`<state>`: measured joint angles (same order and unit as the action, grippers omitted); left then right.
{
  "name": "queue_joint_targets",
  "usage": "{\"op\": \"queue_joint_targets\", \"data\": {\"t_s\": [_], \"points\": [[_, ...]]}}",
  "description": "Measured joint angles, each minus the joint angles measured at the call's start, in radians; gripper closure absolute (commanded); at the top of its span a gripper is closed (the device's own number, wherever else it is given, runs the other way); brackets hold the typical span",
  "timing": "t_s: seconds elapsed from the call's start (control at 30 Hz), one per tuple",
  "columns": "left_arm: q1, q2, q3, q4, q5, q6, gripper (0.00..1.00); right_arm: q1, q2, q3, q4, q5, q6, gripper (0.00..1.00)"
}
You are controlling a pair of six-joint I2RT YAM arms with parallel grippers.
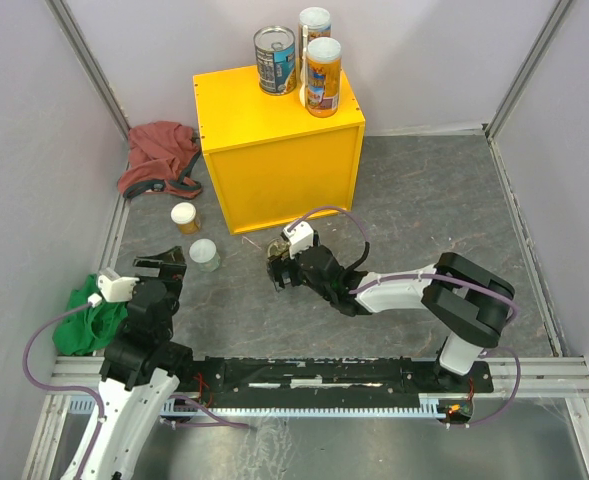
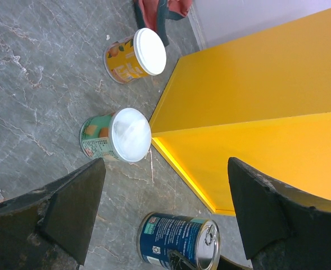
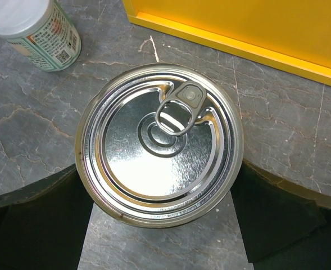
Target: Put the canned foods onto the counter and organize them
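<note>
On the yellow counter (image 1: 274,160) stand one blue-labelled tin (image 1: 274,60) and two orange-labelled cans (image 1: 323,77), (image 1: 314,28). The second blue-labelled tin (image 3: 159,143) stands upright on the floor in front of the counter, and it also shows in the left wrist view (image 2: 176,241). My right gripper (image 3: 159,169) is open around it, one finger on each side. Two short white-lidded cans (image 1: 184,216), (image 1: 205,254) stand on the floor left of the counter. My left gripper (image 2: 165,169) is open and empty, below and left of them.
A red cloth (image 1: 159,155) lies against the left wall beside the counter. A green cloth (image 1: 89,320) lies at the near left by the left arm. Walls close in the left, right and back. The counter's front face (image 3: 238,22) is close beyond the tin on the floor.
</note>
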<state>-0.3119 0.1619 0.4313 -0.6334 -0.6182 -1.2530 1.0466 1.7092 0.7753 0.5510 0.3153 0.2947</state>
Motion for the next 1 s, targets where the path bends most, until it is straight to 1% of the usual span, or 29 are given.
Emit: {"op": "queue_joint_targets", "data": {"t_s": [0.23,0.4,0.67,1.0], "points": [[0.000,-0.018,-0.023,0.008,0.002,0.021,0.06,0.001,0.047,0.011,0.076,0.024,-0.018,0.00],[0.000,-0.016,-0.026,0.009,0.018,0.031,0.06,0.006,0.067,0.022,0.100,0.051,-0.024,0.00],[0.000,-0.021,-0.042,0.008,0.029,0.031,0.06,0.042,0.068,0.035,0.098,0.122,-0.074,0.00],[0.000,-0.039,-0.062,0.006,0.045,0.032,0.06,0.046,0.074,0.063,0.098,0.136,-0.084,0.00]]}}
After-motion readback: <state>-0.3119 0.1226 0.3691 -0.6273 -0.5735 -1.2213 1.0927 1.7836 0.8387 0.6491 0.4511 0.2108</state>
